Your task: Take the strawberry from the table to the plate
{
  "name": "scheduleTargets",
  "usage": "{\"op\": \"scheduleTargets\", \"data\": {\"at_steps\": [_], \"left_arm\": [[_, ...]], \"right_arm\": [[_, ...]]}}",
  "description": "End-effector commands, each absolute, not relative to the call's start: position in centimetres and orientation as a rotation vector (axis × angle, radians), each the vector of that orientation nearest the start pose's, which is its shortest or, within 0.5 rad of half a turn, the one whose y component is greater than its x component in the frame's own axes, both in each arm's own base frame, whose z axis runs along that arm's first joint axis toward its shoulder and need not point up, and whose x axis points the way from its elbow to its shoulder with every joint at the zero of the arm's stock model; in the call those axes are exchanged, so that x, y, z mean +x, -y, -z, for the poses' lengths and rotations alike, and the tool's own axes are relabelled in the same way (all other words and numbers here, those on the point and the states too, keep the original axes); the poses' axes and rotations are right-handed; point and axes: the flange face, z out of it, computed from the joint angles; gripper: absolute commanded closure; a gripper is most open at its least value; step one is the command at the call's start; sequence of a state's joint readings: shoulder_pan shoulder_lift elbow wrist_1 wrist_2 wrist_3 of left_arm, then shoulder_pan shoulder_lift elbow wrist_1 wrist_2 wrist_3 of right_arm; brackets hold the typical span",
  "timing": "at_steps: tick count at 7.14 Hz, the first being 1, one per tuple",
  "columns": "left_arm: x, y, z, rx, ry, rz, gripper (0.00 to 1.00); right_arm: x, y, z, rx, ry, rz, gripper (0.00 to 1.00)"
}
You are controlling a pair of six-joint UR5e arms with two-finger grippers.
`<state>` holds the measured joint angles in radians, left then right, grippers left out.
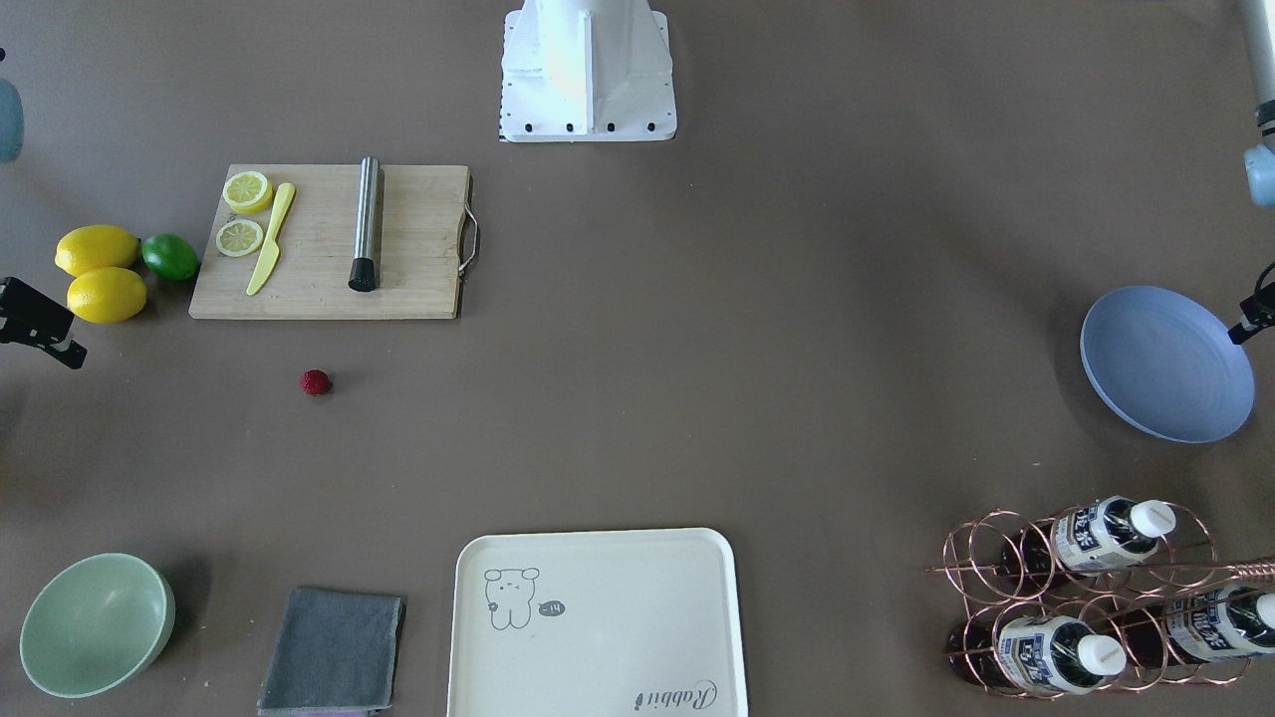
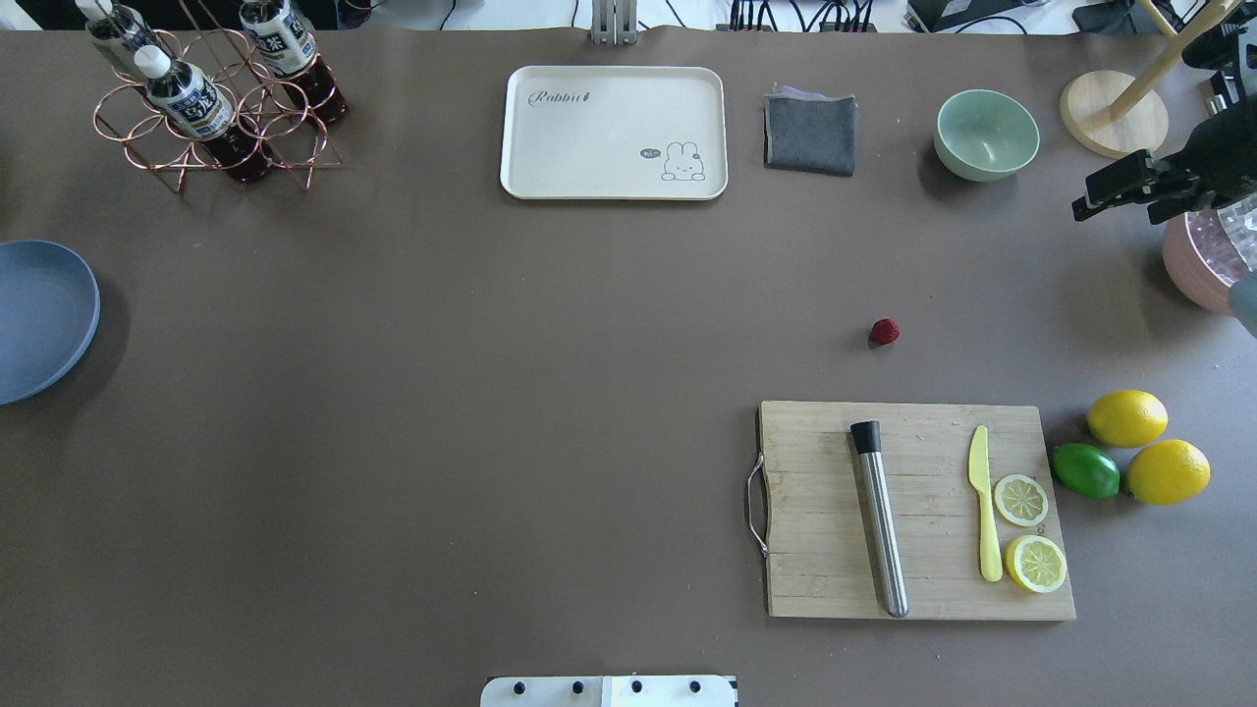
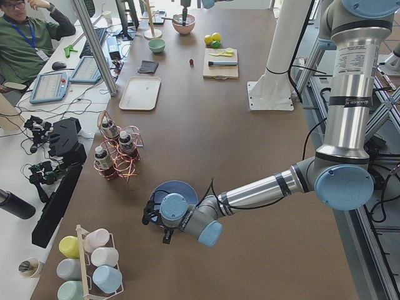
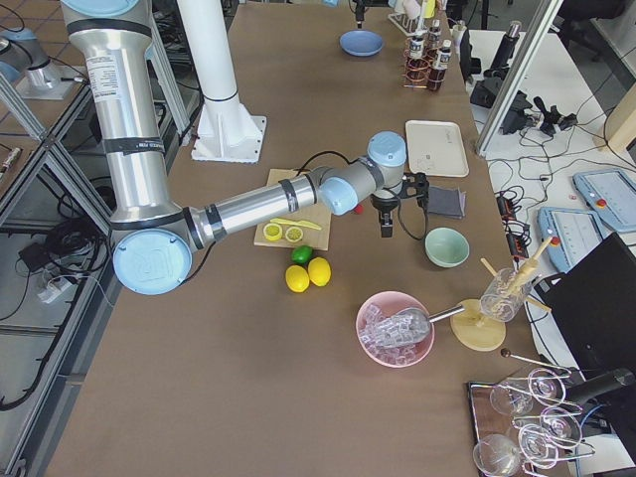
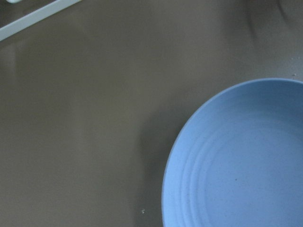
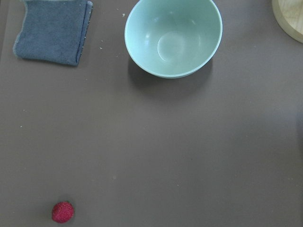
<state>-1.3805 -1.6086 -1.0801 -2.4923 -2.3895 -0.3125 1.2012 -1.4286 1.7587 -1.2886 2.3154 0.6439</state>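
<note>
The strawberry (image 2: 884, 332) lies alone on the brown surface (image 2: 491, 393), untouched. It is well apart from the right end effector (image 2: 1105, 191), which hangs above the surface. In the right wrist view the berry sits at the bottom left corner, with a green bowl (image 6: 173, 37) and a grey cloth (image 6: 52, 30) farther ahead. This end effector is spread, though the wrist view shows no fingers.

The blue plate (image 1: 1165, 363) is at the opposite end of the surface, directly beside the left end effector (image 1: 1247, 324), which is also spread.

Judged risks: the berry is tiny and round, so an off-centre descent could nudge it and send it rolling, perhaps toward the cutting board (image 2: 918, 509) just beyond it. Too firm a squeeze could crush it, and too light a one could drop it on the long carry. Since the plate lies under the other arm, a crossing reach risks the two arms meeting, or a release that lands short of the rim.
</note>
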Motion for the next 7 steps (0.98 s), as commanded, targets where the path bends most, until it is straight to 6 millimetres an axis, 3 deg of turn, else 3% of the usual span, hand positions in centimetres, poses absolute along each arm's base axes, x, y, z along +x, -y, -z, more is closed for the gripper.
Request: {"op": "scheduleTargets", "data": {"at_steps": [1, 5, 6, 7], "left_arm": [[5.1, 48.9, -77.6, 0.208, -0.890, -0.111, 0.02], [5.2, 48.1, -79.5, 0.167, -0.880, -0.099, 0.02], [5.2, 48.0, -79.8, 0.160, -0.882, -0.099, 0.07], [5.4, 47.9, -79.8, 0.156, -0.882, -0.101, 0.45]], "right_arm": [[-14.1, 54.1, -46.2, 0.159, 0.898, -0.033, 0.00], [-14.2, 54.0, -46.1, 0.159, 0.902, -0.029, 0.00], [-14.2, 54.1, -45.9, 0.163, 0.903, -0.027, 0.00], [-14.1, 54.0, -45.8, 0.166, 0.903, -0.027, 0.00]]}}
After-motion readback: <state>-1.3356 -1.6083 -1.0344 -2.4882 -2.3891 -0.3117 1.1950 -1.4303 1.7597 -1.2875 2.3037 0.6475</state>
